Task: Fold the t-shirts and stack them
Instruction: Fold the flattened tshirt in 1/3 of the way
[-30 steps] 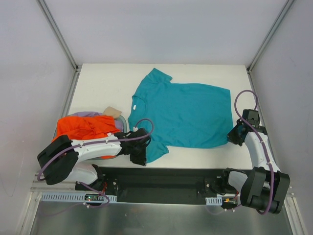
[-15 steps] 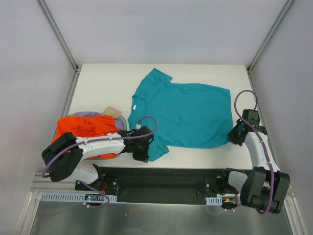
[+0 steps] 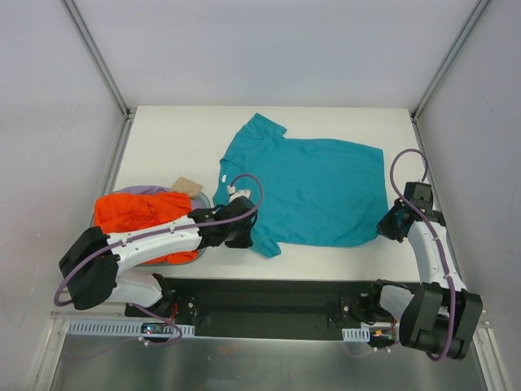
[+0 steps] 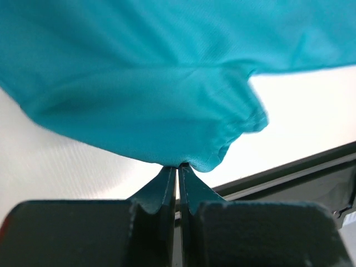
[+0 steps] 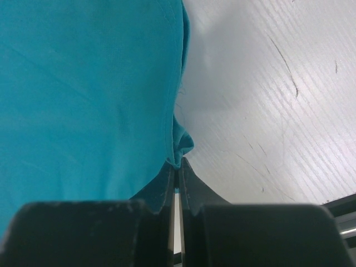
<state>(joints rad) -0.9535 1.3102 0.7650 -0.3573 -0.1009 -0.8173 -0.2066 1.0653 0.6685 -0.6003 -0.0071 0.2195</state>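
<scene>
The left pincer (image 4: 178,167) pinched the teal t-shirt (image 3: 313,191) at its sleeve, the right pincer (image 5: 177,164) its hem corner, ready for folding.

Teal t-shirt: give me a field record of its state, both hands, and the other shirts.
teal t-shirt: spread out on the white table, collar toward the left
left hand: shut, pinching the near sleeve's hem
right hand: shut, pinching the near bottom-hem corner
orange t-shirt: crumpled heap at the table's left edge
lavender t-shirt: under the orange one, only an edge showing
folds made: none visible
</scene>
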